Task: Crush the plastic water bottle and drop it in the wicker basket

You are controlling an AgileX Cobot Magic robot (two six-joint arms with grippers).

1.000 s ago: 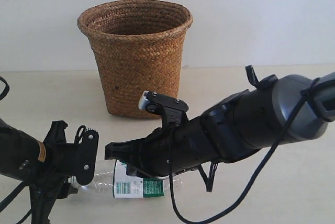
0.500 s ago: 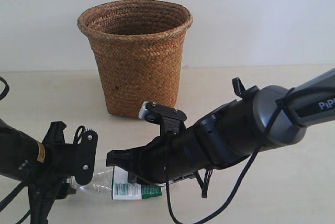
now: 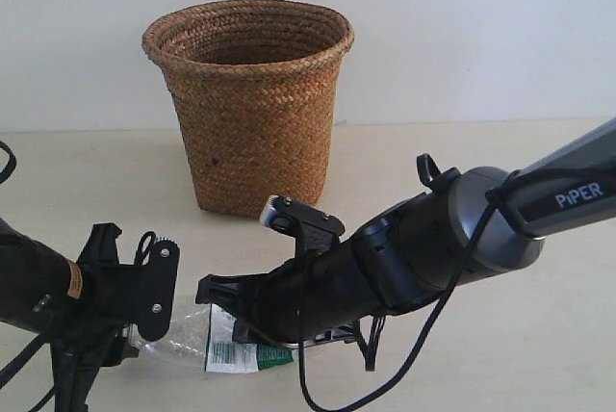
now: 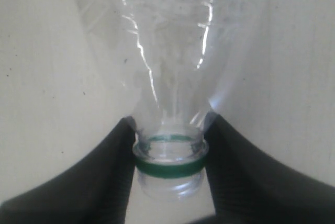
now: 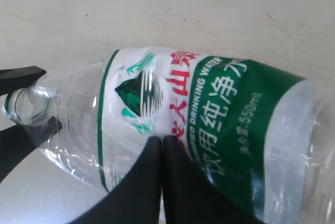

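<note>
Plastic water bottle [image 3: 231, 354], neck gripped by left hand [image 4: 168, 135], half hidden under clenched right hand [image 5: 162, 143]

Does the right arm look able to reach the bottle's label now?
Probably yes. The right arm has its closed jaws right at the plastic water bottle, on its labelled part; nothing lies between.

Counting scene items.
- Plastic water bottle [image 3: 231, 347]: seeing 1, same one showing in both wrist views.
- It's carrying 1 label [image 5: 183, 109] and 1 green neck ring [image 4: 168, 167].
- Wicker basket [image 3: 250, 94]: seeing 1.
- Arms: 2 showing, left arm [image 3: 38, 287] and right arm [image 3: 433, 248].
- Grippers: 2 showing, left gripper [image 4: 168, 145] and right gripper [image 5: 162, 141], each showing 2 fingers.
- Table [image 3: 500, 171]: seeing 1.
</note>
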